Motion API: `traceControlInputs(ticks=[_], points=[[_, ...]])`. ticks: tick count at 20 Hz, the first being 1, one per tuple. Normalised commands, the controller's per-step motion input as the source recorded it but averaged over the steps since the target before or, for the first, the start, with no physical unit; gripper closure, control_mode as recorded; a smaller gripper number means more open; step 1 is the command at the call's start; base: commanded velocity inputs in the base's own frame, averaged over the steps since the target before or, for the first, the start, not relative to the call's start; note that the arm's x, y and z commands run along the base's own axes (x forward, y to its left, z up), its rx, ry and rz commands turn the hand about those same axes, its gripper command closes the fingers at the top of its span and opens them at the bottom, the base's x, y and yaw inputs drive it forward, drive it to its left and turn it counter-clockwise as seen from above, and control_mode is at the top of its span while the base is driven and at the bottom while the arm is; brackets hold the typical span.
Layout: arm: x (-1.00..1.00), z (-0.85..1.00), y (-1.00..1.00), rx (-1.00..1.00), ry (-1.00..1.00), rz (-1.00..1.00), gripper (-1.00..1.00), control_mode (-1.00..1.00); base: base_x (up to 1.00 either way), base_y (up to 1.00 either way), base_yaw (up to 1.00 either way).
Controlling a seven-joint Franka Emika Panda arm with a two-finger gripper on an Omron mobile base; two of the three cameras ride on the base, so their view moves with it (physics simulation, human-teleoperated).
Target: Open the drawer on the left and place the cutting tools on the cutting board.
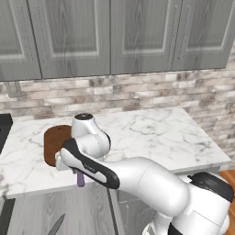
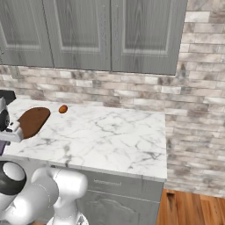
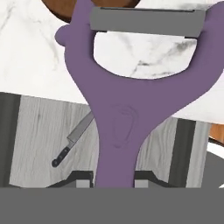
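My gripper (image 1: 77, 171) is shut on the handle of the purple Y-shaped peeler (image 1: 81, 180), which hangs at the counter's front edge over the open drawer (image 1: 32, 211). In the hand view the peeler (image 3: 116, 109) sits between my fingertips (image 3: 82, 179), its grey blade over the marble. The knife (image 3: 74, 140), grey blade and dark handle, lies on the drawer's grey floor (image 3: 35, 140); its blade tip (image 1: 56, 225) shows in the left base view. The dark brown cutting board (image 1: 55, 140) lies flat on the counter just behind the gripper, and the right base view shows the cutting board (image 2: 33, 121) beside the gripper (image 2: 6, 139).
A small orange-brown oval object (image 2: 63, 109) rests on the marble counter (image 2: 110, 132) behind the board. Grey wall cabinets (image 1: 114, 36) hang above a brick backsplash. A dark appliance edge (image 1: 3, 126) sits at the far left. The counter stretches to the right.
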Motion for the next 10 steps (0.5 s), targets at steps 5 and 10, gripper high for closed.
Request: traceControlInputs(ticks=[5, 10], points=[[0.42, 0.14, -0.17, 0.01, 0.0, -0.03, 1.0, -1.0, 0.0, 0.0, 0.0], [0.59, 0.28, -0.19, 0.0, 0.0, 0.0, 1.0, -1.0, 0.0, 0.0, 0.0]])
